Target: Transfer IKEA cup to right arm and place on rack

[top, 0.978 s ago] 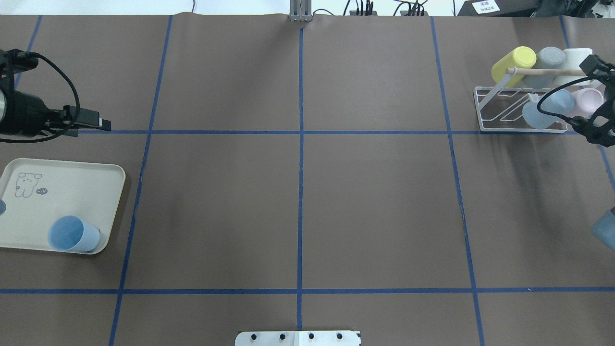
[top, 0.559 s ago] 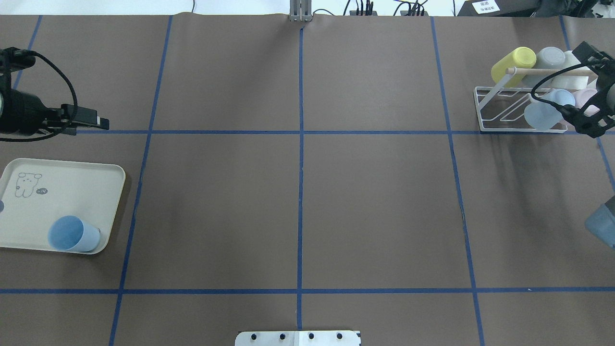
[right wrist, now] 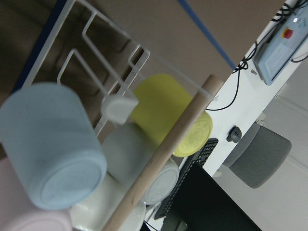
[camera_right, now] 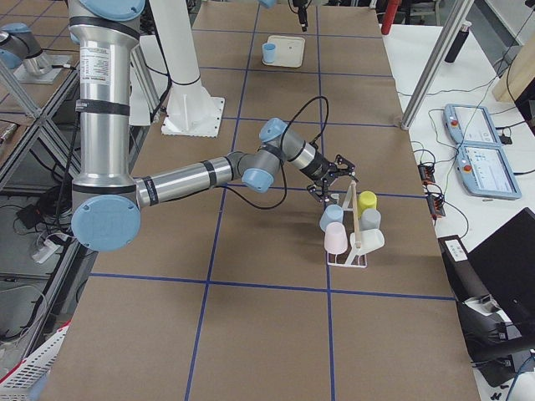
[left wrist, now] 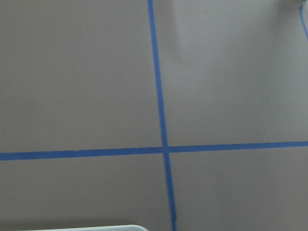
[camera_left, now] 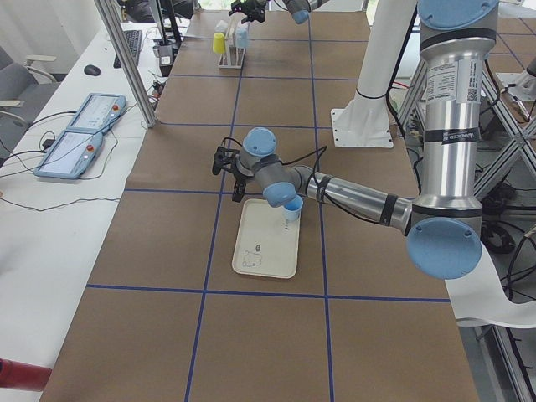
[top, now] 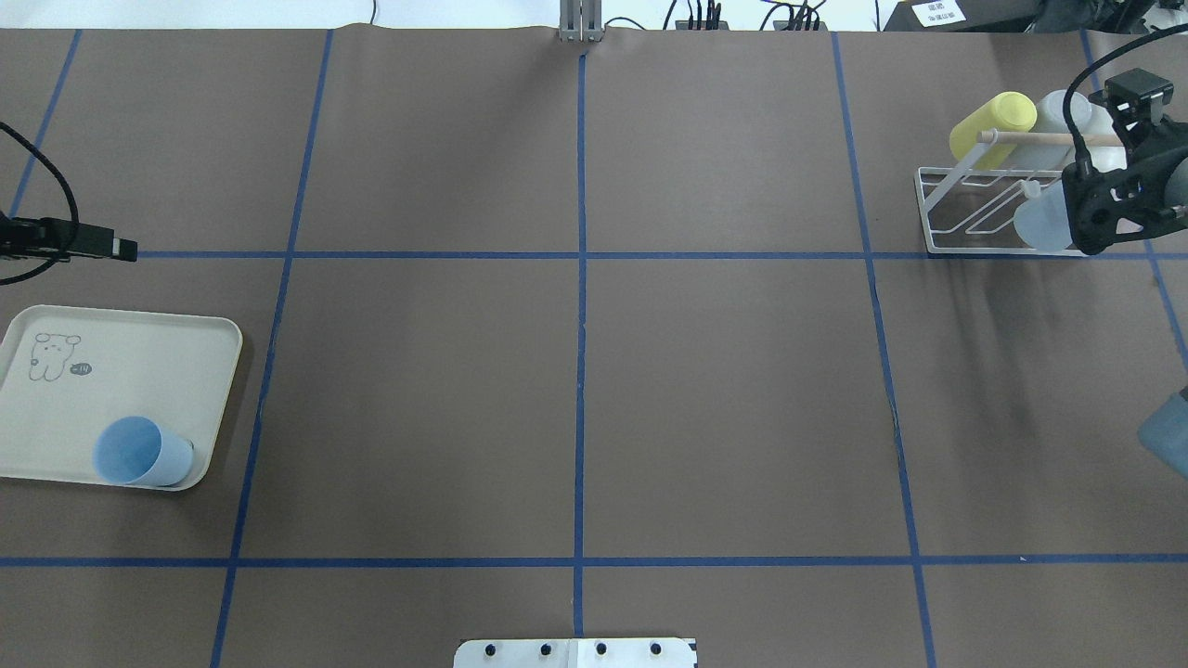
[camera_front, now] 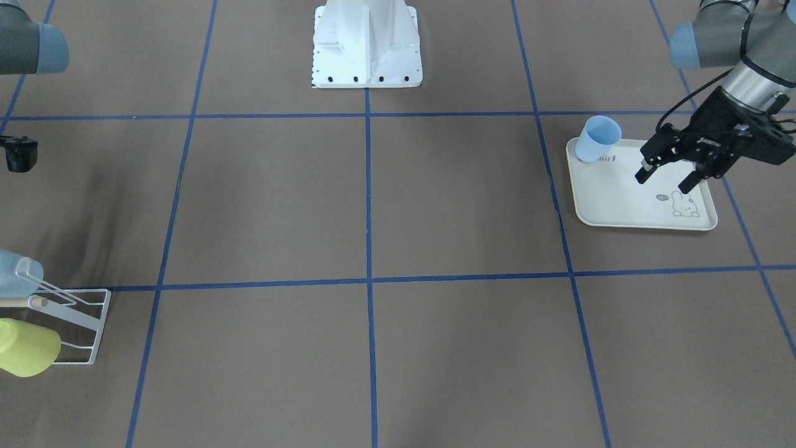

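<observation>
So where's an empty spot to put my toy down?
The big brown paper-covered table is bare all through the middle, between the cream rabbit-print tray and the white wire rack. The tray has room beside its light-blue plastic cup. The rack is crowded with pastel cups, except its end nearest the middle.

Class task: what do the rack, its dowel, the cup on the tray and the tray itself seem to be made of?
Rack: thin white bent wire, probably coated metal.
Dowel: pale, matt, apparently bare wood.
Cup: light blue, smooth even colour, likely plastic.
Tray: cream, smooth, with a printed drawing, likely plastic.
</observation>
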Controlling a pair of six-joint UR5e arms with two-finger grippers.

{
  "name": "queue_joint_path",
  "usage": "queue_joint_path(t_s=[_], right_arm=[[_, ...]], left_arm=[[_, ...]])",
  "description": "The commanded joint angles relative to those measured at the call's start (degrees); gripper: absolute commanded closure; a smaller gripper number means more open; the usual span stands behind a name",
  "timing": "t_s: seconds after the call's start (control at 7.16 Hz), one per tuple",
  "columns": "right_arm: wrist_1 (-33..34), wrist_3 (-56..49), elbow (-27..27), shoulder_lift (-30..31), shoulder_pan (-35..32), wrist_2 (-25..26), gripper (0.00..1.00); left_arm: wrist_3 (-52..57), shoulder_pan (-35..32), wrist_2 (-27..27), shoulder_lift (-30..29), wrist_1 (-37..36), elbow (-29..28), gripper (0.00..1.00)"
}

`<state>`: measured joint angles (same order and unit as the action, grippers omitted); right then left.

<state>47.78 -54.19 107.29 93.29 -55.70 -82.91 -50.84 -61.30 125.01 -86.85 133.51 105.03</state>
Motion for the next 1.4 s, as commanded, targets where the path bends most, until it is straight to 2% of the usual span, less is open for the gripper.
queue_joint_path(t_s=[0.0,0.28,0.56,0.84,0.98,1.26], right_arm=[[-0.3,26.2,3.6,1.2,0.0,-7.0,0.0],[-2.6,49.3,4.4,1.3,0.0,-16.1,0.0],[-1.9,62.7,4.4,0.8,0.2,-26.6,0.0],[0.7,65.5,4.5,0.5,0.2,-30.4,0.0],[4.0,65.5,5.7,0.2,0.8,-31.3,0.0],[4.7,65.5,6.4,0.1,1.4,-31.7,0.0]], left_arm=[[1.4,0.2,-0.1,2.9,0.1,0.3,0.0],[1.4,3.0,-0.1,5.2,0.2,0.7,0.0],[0.9,7.7,-1.1,6.7,0.2,0.8,0.0],[0.8,10.0,-1.0,9.4,0.5,1.4,0.0],[0.7,10.3,-0.3,12.1,0.5,3.9,0.0],[0.6,12.4,-0.4,15.7,0.5,6.5,0.0]])
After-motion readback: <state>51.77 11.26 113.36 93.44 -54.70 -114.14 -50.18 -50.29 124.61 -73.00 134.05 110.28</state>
